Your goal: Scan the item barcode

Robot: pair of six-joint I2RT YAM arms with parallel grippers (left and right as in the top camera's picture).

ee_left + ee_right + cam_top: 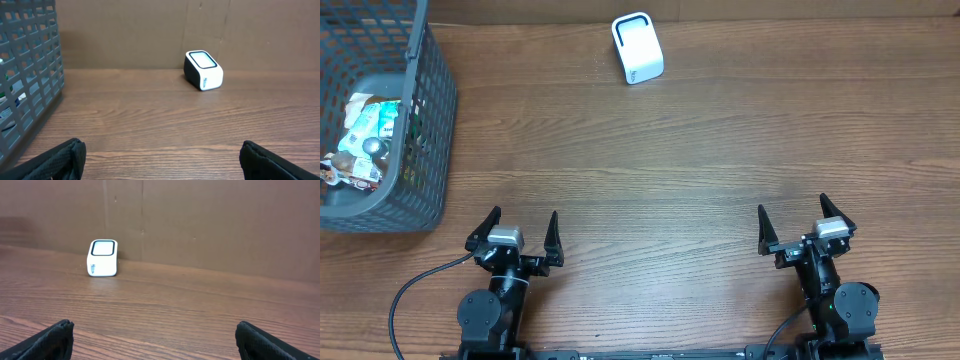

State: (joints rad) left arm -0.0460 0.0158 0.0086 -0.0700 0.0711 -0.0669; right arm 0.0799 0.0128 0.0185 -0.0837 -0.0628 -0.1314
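Note:
Several packaged items (pixel 362 140) lie in a grey mesh basket (pixel 432 110) at the table's left; no barcode can be made out on them. A white barcode scanner (pixel 638 48) with a dark window stands at the far middle of the table; it also shows as the scanner (pixel 203 70) ahead of the left wrist and the scanner (pixel 103 258) in the right wrist view. My left gripper (pixel 523 218) hovers near the front edge, open and holding nothing. My right gripper (pixel 792 208) stands open at the front right, also with nothing in it.
The basket wall (pixel 25 75) rises close on the left of the left gripper (pixel 162 150). Brown wood table (pixel 670 160) stretches between the arms and the scanner. A brown cardboard wall (pixel 210 225) backs the table beyond the right gripper (pixel 154 330).

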